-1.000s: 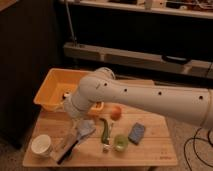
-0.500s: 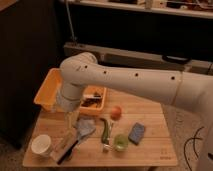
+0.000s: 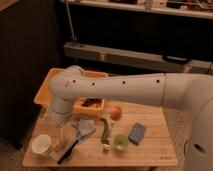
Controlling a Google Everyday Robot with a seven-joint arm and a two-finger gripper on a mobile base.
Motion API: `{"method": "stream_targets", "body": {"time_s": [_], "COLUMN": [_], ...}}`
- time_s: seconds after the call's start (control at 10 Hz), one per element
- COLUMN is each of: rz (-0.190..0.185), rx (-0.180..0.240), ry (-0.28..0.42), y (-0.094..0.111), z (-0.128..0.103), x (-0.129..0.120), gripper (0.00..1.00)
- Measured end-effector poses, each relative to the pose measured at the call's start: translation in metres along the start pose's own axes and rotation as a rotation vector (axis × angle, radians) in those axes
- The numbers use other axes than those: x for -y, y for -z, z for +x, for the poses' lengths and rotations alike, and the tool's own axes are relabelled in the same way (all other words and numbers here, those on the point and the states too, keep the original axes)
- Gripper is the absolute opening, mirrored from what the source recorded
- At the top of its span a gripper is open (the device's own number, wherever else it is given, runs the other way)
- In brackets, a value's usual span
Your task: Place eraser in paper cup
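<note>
The end effector [image 3: 61,131] is over the eraser [image 3: 66,148] (open or closed, I cannot tell), which lies on the tabletop [image 3: 150,150] just beside the paper cup [image 3: 41,145]. It is best to straddle the block's short width squarely.

A light wooden table [image 3: 150,152] is seen, on which a white paper cup [image 3: 41,145] is set at the front left corner, with the tan, black-edged eraser [image 3: 67,149] just beside it and a yellow bin [image 3: 46,92] at the back left corner. A grey cloth [image 3: 84,126], an orange fruit [image 3: 115,112], a long green vegetable [image 3: 105,131], a small green cup [image 3: 121,143] near the front edge and a blue sponge [image 3: 136,133] are spread from the middle toward the right edge. The gripper [image 3: 62,136] is positioned over the front left part, by the eraser; whether the eraser is touched cannot be told.
</note>
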Motion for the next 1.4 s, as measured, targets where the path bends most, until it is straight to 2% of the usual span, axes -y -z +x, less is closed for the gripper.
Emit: {"method": "stream_targets", "body": {"time_s": [0.1, 0.4, 0.8, 1.1, 1.4], "rz": [-0.018, -0.034, -0.033, -0.059, -0.072], "rx": [0.004, 0.034, 0.050, 0.049, 0.033], "ry": [-0.003, -0.005, 0.006, 0.023, 0.023], "y": [-0.018, -0.041, -0.042, -0.051, -0.060], "z": [0.002, 0.007, 0.001, 0.002, 0.011], "x": [-0.003, -0.016, -0.041, -0.050, -0.052], "gripper": [0.65, 0.65, 0.65, 0.65, 0.65]}}
